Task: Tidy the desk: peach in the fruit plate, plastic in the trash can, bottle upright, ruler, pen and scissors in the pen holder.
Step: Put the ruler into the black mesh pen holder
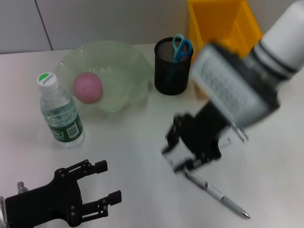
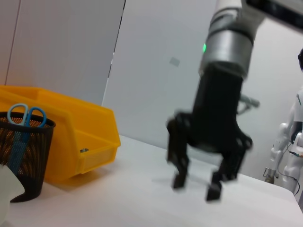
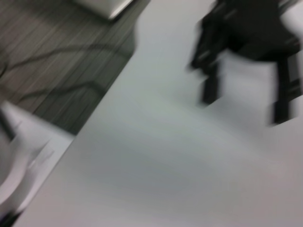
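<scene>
A pink peach (image 1: 88, 88) lies in the green glass fruit plate (image 1: 135, 66). The bottle (image 1: 60, 114) stands upright to the plate's left. Blue-handled scissors (image 1: 182, 47) stick out of the black mesh pen holder (image 1: 171, 71). A silver pen (image 1: 218, 194) lies on the desk. My right gripper (image 1: 179, 159) hovers just over the pen's near end, with the plastic between its fingers (image 2: 179, 181). My left gripper (image 1: 110, 181) rests open at the front left. The ruler is out of view.
A yellow bin (image 1: 223, 23) stands behind and right of the pen holder. In the left wrist view the bin (image 2: 71, 137) sits just beyond the holder (image 2: 23, 156). The desk's edge and dark floor (image 3: 57, 61) show in the right wrist view.
</scene>
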